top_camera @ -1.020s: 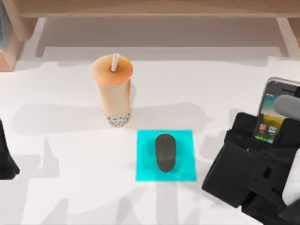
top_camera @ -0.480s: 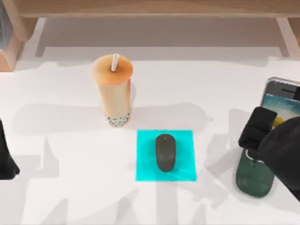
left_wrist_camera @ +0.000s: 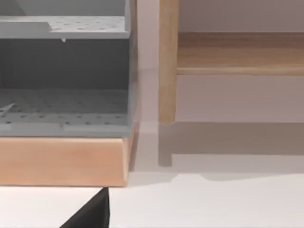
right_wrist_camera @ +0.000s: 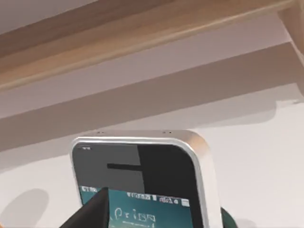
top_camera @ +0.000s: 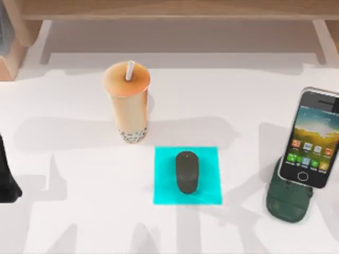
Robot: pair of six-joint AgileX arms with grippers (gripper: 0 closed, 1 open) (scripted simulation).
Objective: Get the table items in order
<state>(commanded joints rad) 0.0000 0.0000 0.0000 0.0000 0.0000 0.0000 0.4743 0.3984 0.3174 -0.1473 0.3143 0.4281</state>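
While black smartphone with colourful screen (top_camera: 311,138) leans upright in dark green phone stand (top_camera: 288,198) at table's (top_camera: 79,222) right, I see small dark grey oval mouse (top_camera: 186,172) on flat cyan square pad (top_camera: 164,190), orange-tan bubble tea cup with white straw (top_camera: 127,100) standing left of centre. Left arm (top_camera: 6,174) parked at left edge; can't tell either gripper's opening.

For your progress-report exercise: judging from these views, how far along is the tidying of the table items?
Done, it seems: the smartphone leans upright in the green stand at the table's right, and the mouse lies on the cyan pad. In hand: nothing; the left arm sits parked at the left edge. Possibly left: the bubble tea cup stands alone on bare tabletop.
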